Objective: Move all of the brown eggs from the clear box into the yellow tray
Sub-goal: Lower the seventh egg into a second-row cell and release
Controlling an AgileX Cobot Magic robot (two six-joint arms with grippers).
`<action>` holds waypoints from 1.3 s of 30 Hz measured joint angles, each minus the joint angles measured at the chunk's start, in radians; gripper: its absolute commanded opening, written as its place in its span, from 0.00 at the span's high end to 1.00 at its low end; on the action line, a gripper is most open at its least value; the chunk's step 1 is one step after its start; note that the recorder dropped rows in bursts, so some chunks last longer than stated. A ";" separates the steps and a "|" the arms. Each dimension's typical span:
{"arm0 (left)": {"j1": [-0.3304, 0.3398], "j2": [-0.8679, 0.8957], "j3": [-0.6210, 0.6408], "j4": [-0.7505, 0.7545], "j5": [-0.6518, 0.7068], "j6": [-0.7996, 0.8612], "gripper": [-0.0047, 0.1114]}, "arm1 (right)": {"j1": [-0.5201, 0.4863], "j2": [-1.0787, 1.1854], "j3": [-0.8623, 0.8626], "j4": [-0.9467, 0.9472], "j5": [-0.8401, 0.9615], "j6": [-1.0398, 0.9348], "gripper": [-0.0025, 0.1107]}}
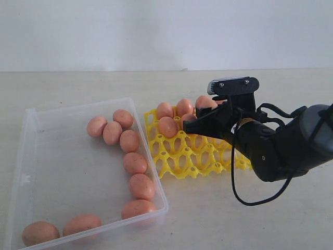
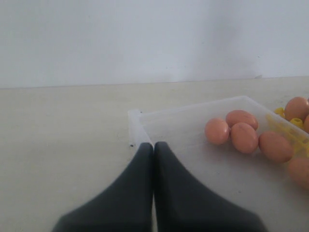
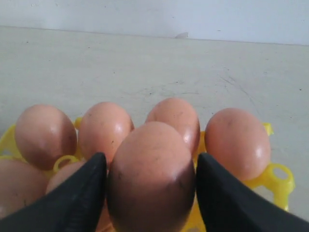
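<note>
A pale desk [image 1: 218, 219] fills the scene, with a plain light wall behind it.

A clear box [image 1: 62, 177] sits on the left side of the desk. Nine brown eggs [image 1: 135, 163] lie inside it. Three are clustered near the far right corner. Four more run in a line down the right wall. Two sit at the near edge.

The black right arm [image 1: 291, 146] reaches in from the right, over the tray.

The yellow tray [image 1: 190, 156] sits on the desk just beside the box's right wall, towards its far end. About five eggs show in the tray's far cups. The count is unsure because the arm hides part of that corner.

The right gripper [image 3: 149, 157] is over the far part of the tray. It grips one egg [image 3: 150, 193], with a dark finger pressed to each side. Four eggs stand in a row just behind the egg, in yellow cups. Whether the egg already rests in a cup cannot be told.

The left gripper [image 2: 154, 145] is closed, its two fingers pressed together with nothing between them. It is near a corner of the box, and no egg is close to it.
</note>
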 measured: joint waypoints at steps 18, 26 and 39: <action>0.000 0.000 0.000 0.000 0.000 0.000 1.00 | -0.009 -0.028 0.000 0.029 0.044 -0.023 0.42; 0.000 0.000 0.000 0.000 0.000 0.000 1.00 | -0.009 -0.233 0.000 0.046 0.167 -0.073 0.42; 0.000 0.000 0.000 0.000 0.000 0.000 1.00 | 0.001 -0.460 -0.068 0.053 0.751 -0.167 0.45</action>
